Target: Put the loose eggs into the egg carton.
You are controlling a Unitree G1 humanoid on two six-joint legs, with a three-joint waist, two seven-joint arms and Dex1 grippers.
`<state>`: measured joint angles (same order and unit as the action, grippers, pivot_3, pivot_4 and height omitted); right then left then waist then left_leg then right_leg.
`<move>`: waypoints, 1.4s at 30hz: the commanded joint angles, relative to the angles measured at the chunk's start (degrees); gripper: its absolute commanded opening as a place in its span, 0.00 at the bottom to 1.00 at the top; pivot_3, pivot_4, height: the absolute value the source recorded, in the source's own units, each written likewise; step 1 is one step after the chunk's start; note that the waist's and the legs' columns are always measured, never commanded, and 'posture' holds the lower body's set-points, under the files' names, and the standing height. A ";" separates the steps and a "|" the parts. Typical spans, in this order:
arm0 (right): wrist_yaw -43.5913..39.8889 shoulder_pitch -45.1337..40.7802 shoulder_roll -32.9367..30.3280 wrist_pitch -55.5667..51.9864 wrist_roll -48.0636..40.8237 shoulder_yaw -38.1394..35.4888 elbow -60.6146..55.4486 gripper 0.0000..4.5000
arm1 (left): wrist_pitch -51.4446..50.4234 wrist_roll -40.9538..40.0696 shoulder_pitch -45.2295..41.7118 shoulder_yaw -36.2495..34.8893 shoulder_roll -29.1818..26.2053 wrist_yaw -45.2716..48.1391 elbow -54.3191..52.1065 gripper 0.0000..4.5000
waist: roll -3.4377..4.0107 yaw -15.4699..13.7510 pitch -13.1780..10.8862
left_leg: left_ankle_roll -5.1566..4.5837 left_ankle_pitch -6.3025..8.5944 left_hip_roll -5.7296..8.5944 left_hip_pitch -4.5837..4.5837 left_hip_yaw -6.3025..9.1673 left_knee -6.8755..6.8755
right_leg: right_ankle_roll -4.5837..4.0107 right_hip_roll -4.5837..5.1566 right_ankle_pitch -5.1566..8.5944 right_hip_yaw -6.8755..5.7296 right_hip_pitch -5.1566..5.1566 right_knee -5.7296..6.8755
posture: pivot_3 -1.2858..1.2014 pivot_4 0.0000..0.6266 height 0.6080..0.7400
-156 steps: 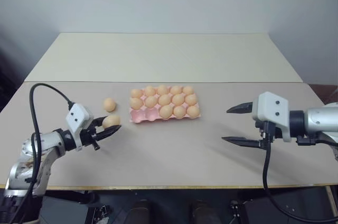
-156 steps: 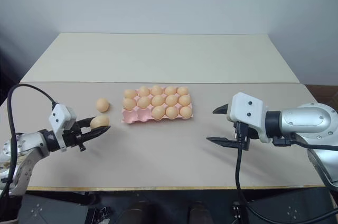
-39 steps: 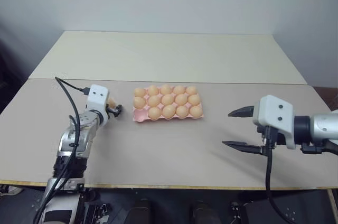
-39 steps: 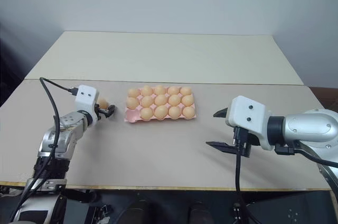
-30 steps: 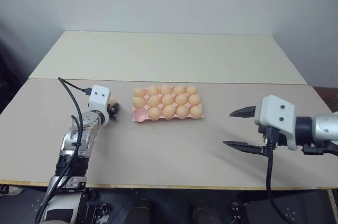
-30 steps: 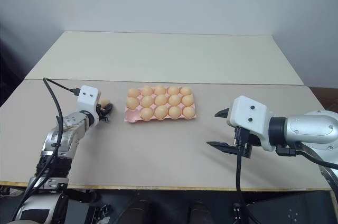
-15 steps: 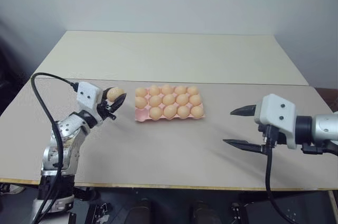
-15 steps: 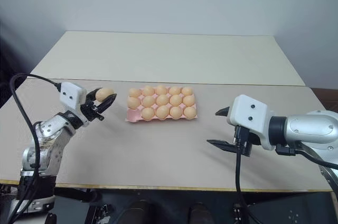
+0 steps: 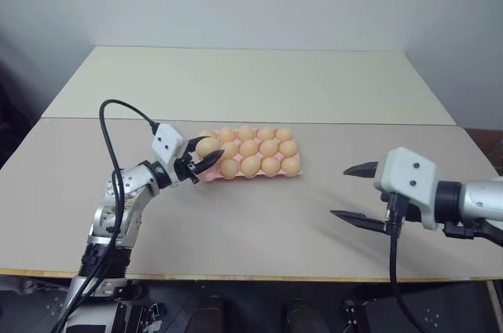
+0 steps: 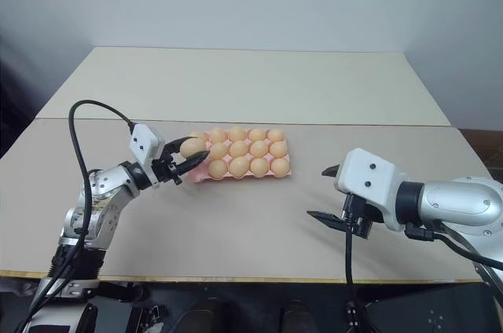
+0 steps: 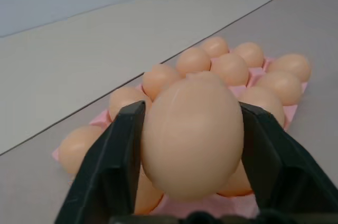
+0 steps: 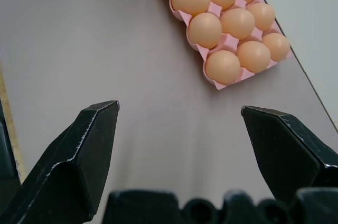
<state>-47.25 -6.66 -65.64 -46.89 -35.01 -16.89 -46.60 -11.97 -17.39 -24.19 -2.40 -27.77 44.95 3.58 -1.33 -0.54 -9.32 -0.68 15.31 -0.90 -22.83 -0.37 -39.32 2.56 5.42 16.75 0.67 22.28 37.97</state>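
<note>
1 loose egg (image 11: 191, 133) is clamped between the fingers of the left gripper (image 9: 202, 157), held just above the near-left corner of the egg carton (image 9: 206, 177); this is the placing step. The next move calls for lowering the egg into the empty corner cup and releasing; the other 14 cups appear filled. The right gripper (image 9: 354, 193) hangs spread and empty, well apart to the right.
</note>
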 commanded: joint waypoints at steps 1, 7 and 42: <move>0.64 0.60 0.15 -0.62 -0.50 -2.89 -1.87 0.96 | 2.81 0.60 -1.04 -0.89 -0.74 0.20 -0.23 0.86 | 0.00 -0.05 0.00 | 0.00 0.00 0.00 0.01 0.00 0.00 | 0.00 0.00 0.00 0.00 -0.01 0.00 | 0.52 0.24 1.00; 0.22 0.64 0.08 -0.15 -0.32 -2.77 -1.50 0.96 | 3.74 -1.10 -0.41 -2.54 0.49 -1.16 -1.73 1.00 | 0.00 -0.07 0.00 | 0.00 0.00 0.01 -0.01 0.00 -0.01 | 0.00 0.02 0.00 0.00 -0.01 -0.01 | 0.52 0.24 1.00; -19.88 2.09 -5.02 11.26 2.56 -8.41 12.56 0.96 | -16.63 -23.55 36.66 -42.53 -30.05 25.18 -22.05 1.00 | 0.01 0.80 0.00 | 0.00 0.01 -0.17 0.16 -0.08 0.11 | -0.02 -0.01 0.01 0.06 -0.06 -0.10 | 0.52 0.24 1.00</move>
<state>-66.81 -3.72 -69.81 -36.97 -32.68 -23.67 -33.65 -28.61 -40.58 13.03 -43.72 -56.74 70.30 -17.18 -1.31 0.26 -9.32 -0.67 15.32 -1.07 -22.68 -0.45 -39.21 2.54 5.40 16.77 0.73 22.22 37.87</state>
